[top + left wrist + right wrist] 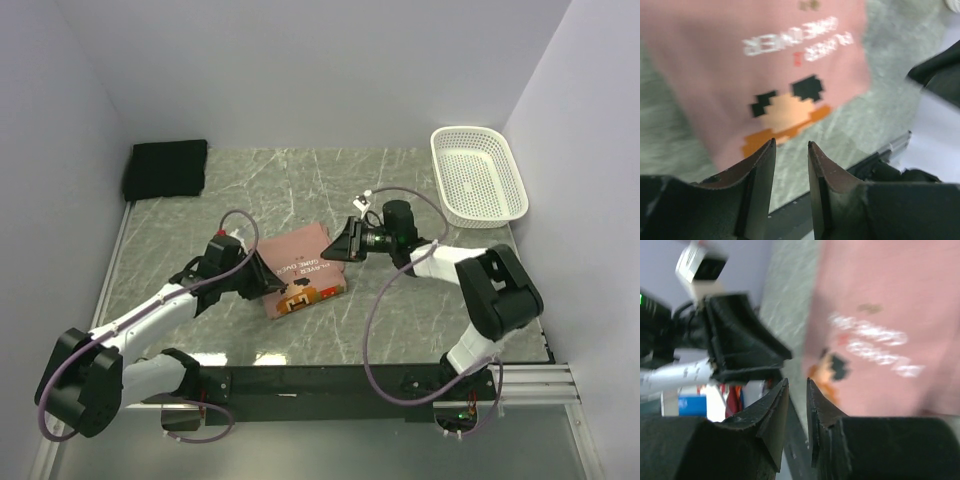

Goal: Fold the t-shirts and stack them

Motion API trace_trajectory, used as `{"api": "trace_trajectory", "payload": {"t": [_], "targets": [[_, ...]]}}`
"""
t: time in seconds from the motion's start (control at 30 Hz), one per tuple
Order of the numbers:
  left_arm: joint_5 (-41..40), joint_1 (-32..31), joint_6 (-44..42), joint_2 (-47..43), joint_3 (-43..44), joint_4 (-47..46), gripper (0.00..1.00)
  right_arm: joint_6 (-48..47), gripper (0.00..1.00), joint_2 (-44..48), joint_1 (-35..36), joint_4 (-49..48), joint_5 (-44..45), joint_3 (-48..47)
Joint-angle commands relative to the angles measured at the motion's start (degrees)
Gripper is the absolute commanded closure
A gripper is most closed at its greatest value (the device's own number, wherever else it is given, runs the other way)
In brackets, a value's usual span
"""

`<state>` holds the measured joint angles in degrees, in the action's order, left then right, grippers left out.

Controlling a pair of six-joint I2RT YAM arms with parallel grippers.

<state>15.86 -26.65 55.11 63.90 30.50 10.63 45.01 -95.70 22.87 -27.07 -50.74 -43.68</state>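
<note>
Fabric fills both wrist views: the salmon-pink t-shirt (303,268) is laid folded into a rough rectangle around the middle of the grey marbled bench (290,190), print side up. A blocky brown-and-orange cartoon figure and lines of white lettering are shown on it (the lettering is too blurred in the wrist views to be read). And the arms are set one on each side!

The left jaws are held at the shirt's left edge, low over the bench. From the left wrist view a narrow gap is seen between them with nothing in it: released, no cloth pinched. The right jaws are placed at the shirt's far right corner, pointed towards the left arm. A slim gap is seen there too, and no fabric is caught in it. Whether either pair is touching the cloth cannot be told from above.

Over at the back left corner, the black t-shirt (167,168) is found folded flat, well apart from the pink one. A white mesh basket (478,175) is set at the back right, near the wall, also well apart from both shirts.
</note>
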Motion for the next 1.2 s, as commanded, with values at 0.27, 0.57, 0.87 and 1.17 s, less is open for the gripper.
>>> {"api": "trace_trajectory", "payload": {"t": [0.27,0.57,0.87,1.17], "targets": [[2.69,-1.38,2.46,4.39,-6.59,-3.52,0.71,9.39,0.71,-10.79,5.78,-21.26,-1.72,10.54],[-2.94,0.20,2.90,2.11,-11.60,3.24,0.82,11.67,0.71,-17.34,0.51,-28.65,-5.24,15.29],[-5.05,0.99,0.70,-2.90,-7.30,9.84,0.76,4.56,0.71,-1.35,6.12,-8.89,-1.30,9.86],[-2.85,0.81,1.58,-5.45,-5.98,11.95,0.73,10.08,0.71,-9.38,16.14,-11.24,1.87,-0.51]]}}
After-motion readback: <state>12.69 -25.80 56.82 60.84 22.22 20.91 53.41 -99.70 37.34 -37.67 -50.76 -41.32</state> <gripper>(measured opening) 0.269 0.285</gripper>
